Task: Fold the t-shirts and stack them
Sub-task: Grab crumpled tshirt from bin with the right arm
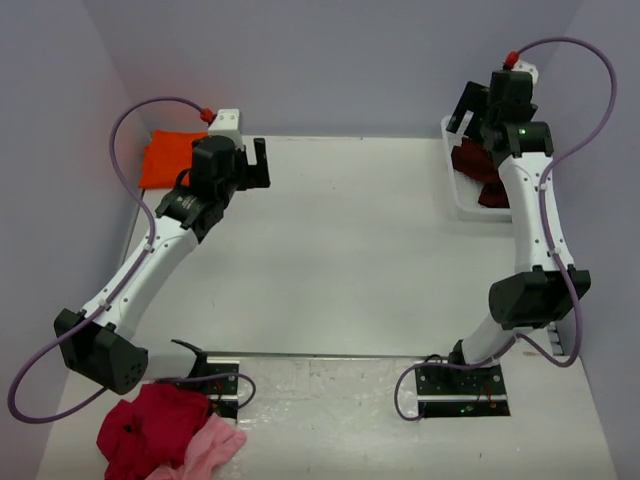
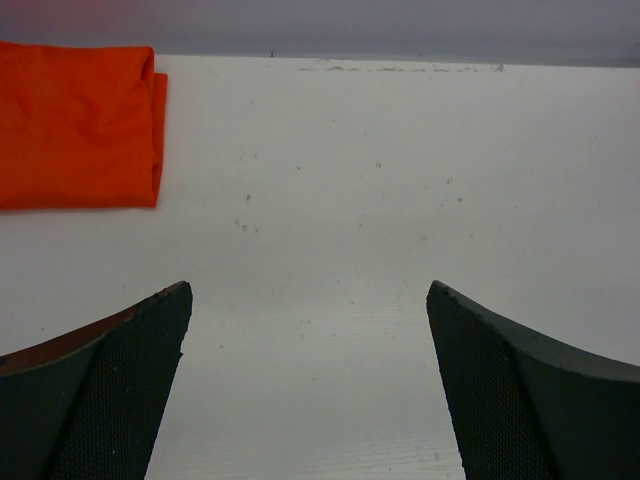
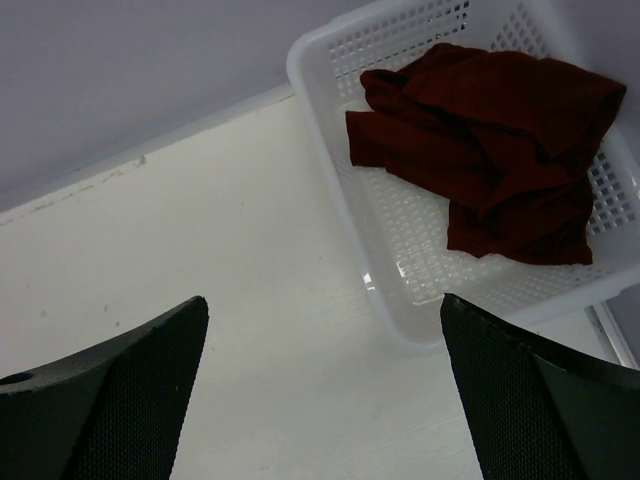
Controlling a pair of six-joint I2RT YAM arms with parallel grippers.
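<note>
Left gripper first: I have its two fingers spread wide, with nothing between them but bare table. The orange t-shirt lies folded flat, ahead of the left-hand finger and off to its outer side, well clear of the tip. Overhead, that orange t-shirt sits in the far left corner, just beyond the left gripper.

Over to the right gripper: its fingers are also spread wide and empty. Ahead of them, toward the right-hand finger, stands a white mesh basket. The maroon t-shirt is crumpled inside it, bunched against the far side, with bare mesh on the side nearer my fingers. The basket's near corner shows just inside the right-hand fingertip; how high the fingers are above it I cannot tell. From above, the right gripper is over the far end of the basket.

A red garment and a pink garment are heaped by the left arm's base, well apart from both sets of fingers.
</note>
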